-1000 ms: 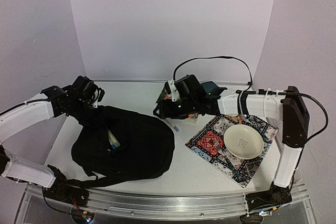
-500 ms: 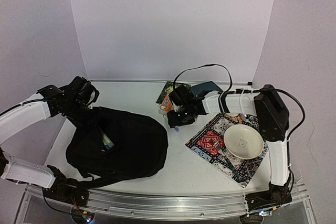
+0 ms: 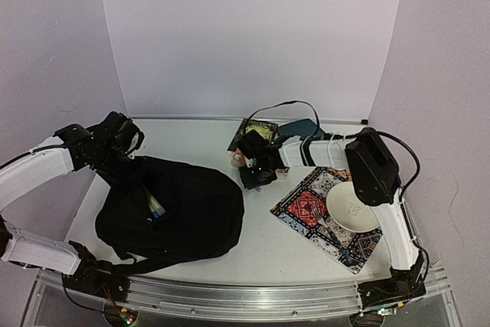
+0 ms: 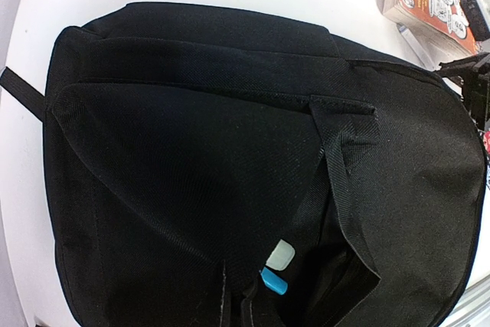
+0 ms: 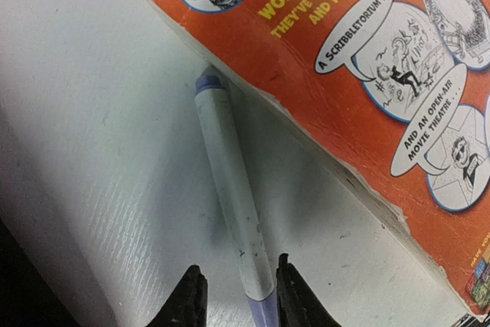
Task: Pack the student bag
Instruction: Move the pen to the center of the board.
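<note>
The student bag [image 3: 172, 212] is a big black backpack lying at the front left, its top opening gaping. A white and a blue item [image 4: 277, 266] show inside the opening. My left gripper [image 3: 126, 155] sits at the bag's far left rim and seems shut on its fabric [image 4: 233, 300]. My right gripper [image 3: 256, 178] is low over the table, right of the bag. In the right wrist view it [image 5: 239, 296] is open, with a white pen with purple ends [image 5: 230, 197] lying between its fingertips [image 5: 189, 296]. The pen lies along an orange comic book [image 5: 367, 74].
The orange book [image 3: 243, 157], a dark green book [image 3: 256, 129] and a teal pouch [image 3: 302, 126] lie behind the right gripper. A patterned cloth [image 3: 306, 208] with a white bowl [image 3: 352, 208] on it lies at the right. A bag strap [image 3: 122, 266] trails by the front edge.
My right gripper has pulled in and dropped to the table, astride the pen. The bag has shifted a little left with my left gripper.
</note>
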Action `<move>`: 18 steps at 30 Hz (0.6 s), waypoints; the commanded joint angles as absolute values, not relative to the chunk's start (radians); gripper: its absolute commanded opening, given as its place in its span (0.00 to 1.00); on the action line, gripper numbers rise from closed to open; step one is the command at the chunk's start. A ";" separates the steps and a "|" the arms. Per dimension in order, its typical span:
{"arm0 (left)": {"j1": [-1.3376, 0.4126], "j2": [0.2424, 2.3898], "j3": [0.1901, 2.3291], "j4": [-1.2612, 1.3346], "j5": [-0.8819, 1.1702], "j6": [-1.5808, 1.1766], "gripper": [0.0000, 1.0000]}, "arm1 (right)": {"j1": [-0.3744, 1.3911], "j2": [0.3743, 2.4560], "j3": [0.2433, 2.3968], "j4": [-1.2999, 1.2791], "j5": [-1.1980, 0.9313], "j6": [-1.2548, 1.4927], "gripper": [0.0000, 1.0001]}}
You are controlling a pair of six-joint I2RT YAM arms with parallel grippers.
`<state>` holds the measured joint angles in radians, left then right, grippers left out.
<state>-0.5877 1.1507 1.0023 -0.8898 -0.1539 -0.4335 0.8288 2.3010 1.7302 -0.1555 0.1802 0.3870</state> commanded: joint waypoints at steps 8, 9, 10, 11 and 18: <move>-0.581 1.136 1.067 -0.846 -0.171 -0.401 0.00 | 0.824 2.276 1.701 -0.305 0.162 0.415 0.07; -0.581 1.136 1.068 -0.845 -0.172 -0.400 0.00 | 0.825 2.255 1.682 -0.316 0.150 0.422 0.05; -0.581 1.136 1.069 -0.844 -0.173 -0.399 0.00 | 0.826 2.234 1.659 -0.326 0.134 0.429 0.04; -0.581 1.136 1.069 -0.843 -0.174 -0.397 0.00 | 0.828 2.217 1.635 -0.336 0.117 0.436 0.03; -0.581 1.145 1.073 -0.839 -0.189 -0.385 0.00 | 0.884 2.106 1.521 -0.443 0.070 0.460 0.01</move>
